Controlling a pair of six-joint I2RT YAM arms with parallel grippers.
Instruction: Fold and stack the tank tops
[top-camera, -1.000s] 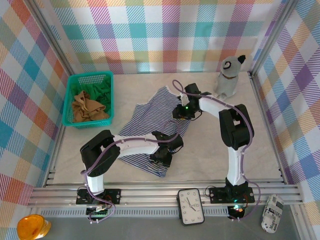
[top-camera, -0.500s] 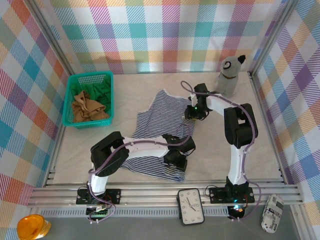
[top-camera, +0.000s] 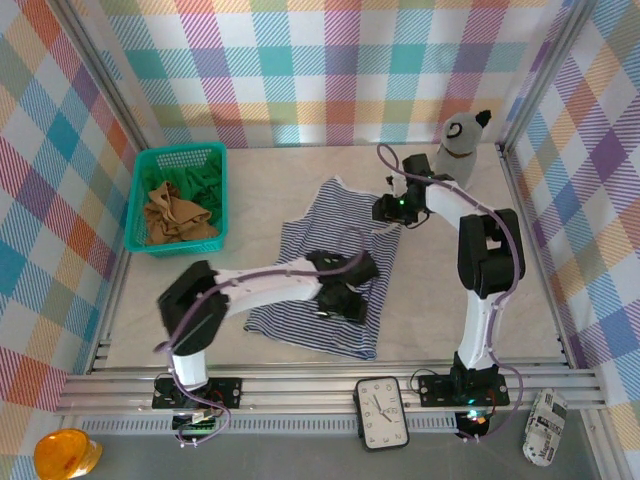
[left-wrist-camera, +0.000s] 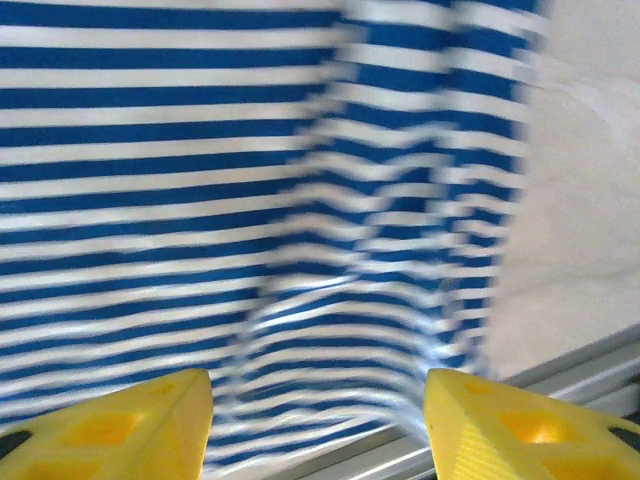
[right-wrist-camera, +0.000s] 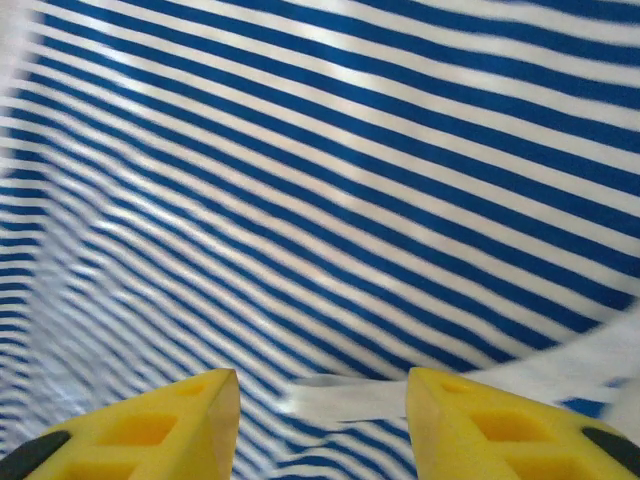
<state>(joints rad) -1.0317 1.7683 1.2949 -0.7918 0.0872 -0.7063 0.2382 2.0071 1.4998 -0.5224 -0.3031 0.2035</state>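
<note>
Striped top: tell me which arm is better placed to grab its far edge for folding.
Right. The right jaws hover open at the striped top's far right corner, white trim seen between them; the left jaws sit over its near half.

A teal mesh basket sits by the left edge of the tabletop, toward the far corner. A grey-and-white figure stands in the far right corner. A black-rimmed clock lies just past the near edge.
</note>
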